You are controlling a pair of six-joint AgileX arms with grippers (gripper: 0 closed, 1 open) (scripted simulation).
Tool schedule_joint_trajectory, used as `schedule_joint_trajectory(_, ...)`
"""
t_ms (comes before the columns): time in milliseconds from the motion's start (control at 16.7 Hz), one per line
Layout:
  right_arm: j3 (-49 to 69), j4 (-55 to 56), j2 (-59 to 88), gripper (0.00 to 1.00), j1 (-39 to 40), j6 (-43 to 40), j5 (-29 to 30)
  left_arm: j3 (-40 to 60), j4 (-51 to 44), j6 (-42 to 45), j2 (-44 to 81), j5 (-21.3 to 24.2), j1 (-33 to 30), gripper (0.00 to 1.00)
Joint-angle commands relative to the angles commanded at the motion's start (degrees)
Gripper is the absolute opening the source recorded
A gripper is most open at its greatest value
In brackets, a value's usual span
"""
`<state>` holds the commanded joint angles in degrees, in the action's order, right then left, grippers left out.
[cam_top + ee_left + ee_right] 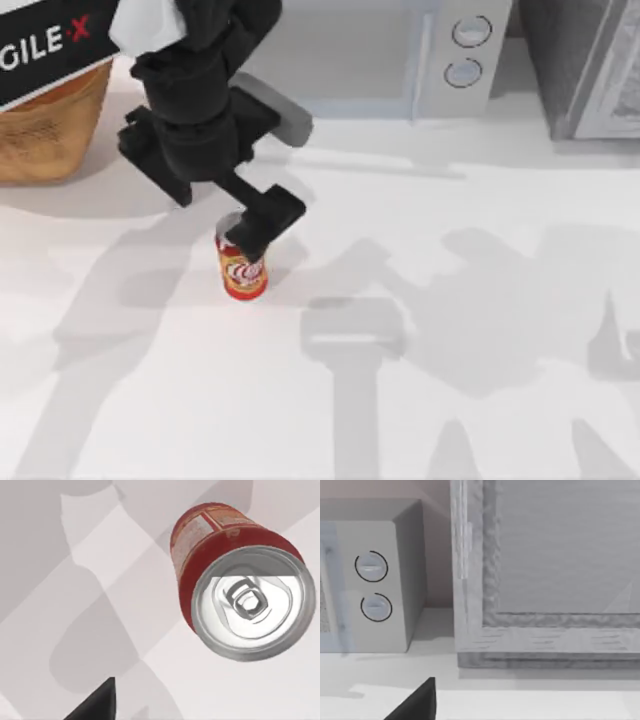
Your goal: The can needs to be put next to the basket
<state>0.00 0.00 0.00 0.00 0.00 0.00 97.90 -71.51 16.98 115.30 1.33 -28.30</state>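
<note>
The red and orange-yellow can (242,270) stands upright on the white table, left of centre. My left gripper (256,232) hangs just above its silver top, open, with nothing between its fingers. The left wrist view looks down on the can (245,580) and its pull tab, with one dark fingertip (95,705) off to the side of it. The woven tan basket (45,135) sits at the far left back, well apart from the can and partly under my black left arm. A dark fingertip (415,705) of my right gripper faces the back of the table.
A white microwave (440,50) with two round dials stands at the back, with a grey cabinet (590,70) to its right. My black left arm, marked AgileX, overhangs the basket. Bare table lies between the can and the basket.
</note>
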Motion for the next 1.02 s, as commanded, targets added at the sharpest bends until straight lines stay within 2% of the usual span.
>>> schedule_joint_trajectory(300, 0.0, 0.0, 0.0, 1.0, 0.0, 0.0, 0.0, 8.0, -3.0, 0.5, 5.9, -1.2, -0.8, 1.0)
schedule_joint_trajectory(720, 0.0, 0.0, 0.0, 1.0, 0.0, 0.0, 0.0, 7.0, -2.0, 0.6, 5.9, -1.2, -0.6, 1.0)
schedule_joint_trajectory(1020, 0.0, 0.0, 0.0, 1.0, 0.0, 0.0, 0.0, 0.5, 5.8, 0.7, 7.2, -1.2, -0.7, 1.0)
